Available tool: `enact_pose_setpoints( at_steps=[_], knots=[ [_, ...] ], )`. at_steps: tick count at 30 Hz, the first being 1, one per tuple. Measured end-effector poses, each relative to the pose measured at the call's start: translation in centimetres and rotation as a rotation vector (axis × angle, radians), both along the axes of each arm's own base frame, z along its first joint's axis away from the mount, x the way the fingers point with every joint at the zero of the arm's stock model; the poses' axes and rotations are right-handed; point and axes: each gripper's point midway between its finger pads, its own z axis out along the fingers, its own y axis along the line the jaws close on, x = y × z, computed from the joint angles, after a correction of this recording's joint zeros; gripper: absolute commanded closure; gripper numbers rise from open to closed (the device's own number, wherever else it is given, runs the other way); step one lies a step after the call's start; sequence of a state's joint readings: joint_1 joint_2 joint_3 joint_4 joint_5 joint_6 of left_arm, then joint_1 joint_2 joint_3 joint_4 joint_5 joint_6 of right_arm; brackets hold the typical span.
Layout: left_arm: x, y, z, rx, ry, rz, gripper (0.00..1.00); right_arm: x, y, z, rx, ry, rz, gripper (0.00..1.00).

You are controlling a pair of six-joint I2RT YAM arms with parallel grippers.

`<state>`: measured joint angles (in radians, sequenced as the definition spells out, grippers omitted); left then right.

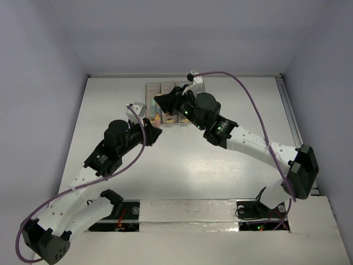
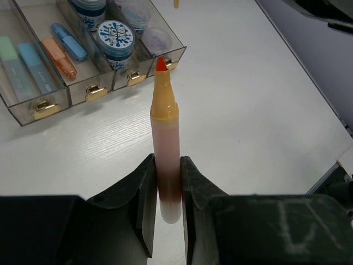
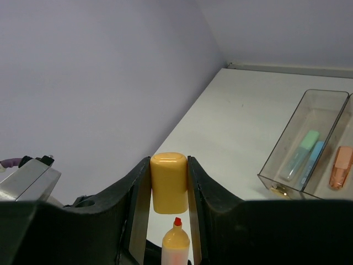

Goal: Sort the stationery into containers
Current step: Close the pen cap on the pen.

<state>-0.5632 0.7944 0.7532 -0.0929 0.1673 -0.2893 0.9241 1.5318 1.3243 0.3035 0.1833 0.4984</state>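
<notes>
left gripper (image 2: 167,168) clamps the orange marker (image 2: 164,116), right gripper (image 3: 169,165) pinches its cap (image 3: 169,187), tip (image 3: 177,222) at 12 o'clock; off-line, the cap could jam or smear ink

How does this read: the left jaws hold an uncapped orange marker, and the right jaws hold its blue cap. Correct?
Wrong on one point: the cap in the right jaws is yellow-orange, not blue, as the right wrist view shows. The left jaws do hold the uncapped orange marker.
</notes>
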Motion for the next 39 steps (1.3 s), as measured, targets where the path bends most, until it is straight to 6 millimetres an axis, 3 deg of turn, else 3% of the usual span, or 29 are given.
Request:
enact_pose_setpoints(
  at_steps=[16, 39],
  knots=[
    [0.0, 0.4, 0.5, -0.004, -0.018, 0.018, 1.0, -0.3, 2.2, -3.0, -0.045, 0.039, 0.049, 1.0],
    [0.2, 1.6, 1.6, -0.015, -0.056, 0.083, 1.0, -1.3, 3.2, -2.6, -0.036, 0.024, 0.07, 1.0]
  ],
)
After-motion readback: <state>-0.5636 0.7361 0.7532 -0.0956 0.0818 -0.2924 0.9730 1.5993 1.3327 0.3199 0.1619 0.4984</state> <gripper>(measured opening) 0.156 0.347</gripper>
